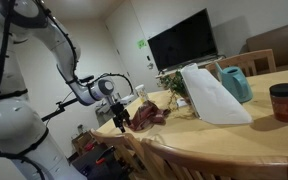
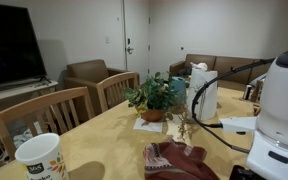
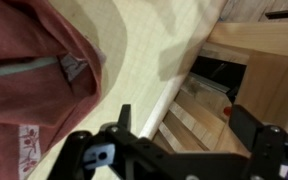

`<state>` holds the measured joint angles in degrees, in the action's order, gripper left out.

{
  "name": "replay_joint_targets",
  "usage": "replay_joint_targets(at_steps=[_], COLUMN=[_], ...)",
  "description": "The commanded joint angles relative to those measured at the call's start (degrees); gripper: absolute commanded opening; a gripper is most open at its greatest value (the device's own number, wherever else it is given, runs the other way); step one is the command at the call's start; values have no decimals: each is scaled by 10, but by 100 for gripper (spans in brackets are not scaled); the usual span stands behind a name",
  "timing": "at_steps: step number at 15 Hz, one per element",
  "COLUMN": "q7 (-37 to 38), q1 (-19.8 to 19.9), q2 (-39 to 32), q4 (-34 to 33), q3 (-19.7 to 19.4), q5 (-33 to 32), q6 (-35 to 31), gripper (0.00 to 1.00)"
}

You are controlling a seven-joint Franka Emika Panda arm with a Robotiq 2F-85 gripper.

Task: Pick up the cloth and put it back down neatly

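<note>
Spread gripper [image 1: 120, 118] beside cloth [image 1: 152, 115] (apparently untouched)

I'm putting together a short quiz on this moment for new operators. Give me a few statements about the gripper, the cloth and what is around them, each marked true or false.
1. The gripper is open and holds nothing. True.
2. The cloth hangs in the air above the table. False: it lies wrinkled on the table, near the edge.
3. A potted plant stands on the table. True.
4. The television shows a bright picture. False: its screen is dark.
</note>
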<state>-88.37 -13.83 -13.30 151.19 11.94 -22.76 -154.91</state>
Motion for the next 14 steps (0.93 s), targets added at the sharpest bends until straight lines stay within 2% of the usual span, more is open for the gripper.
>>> replay_joint_targets(at_steps=[1, 8, 14], q7=[38, 79, 83], q1=[-3, -12, -6], q2=[-33, -78, -107], q4=[-29, -79, -105], q3=[-18, -24, -22], q5=[-64, -121, -132], q6=[-24, -20, -8], gripper=[100, 100, 100])
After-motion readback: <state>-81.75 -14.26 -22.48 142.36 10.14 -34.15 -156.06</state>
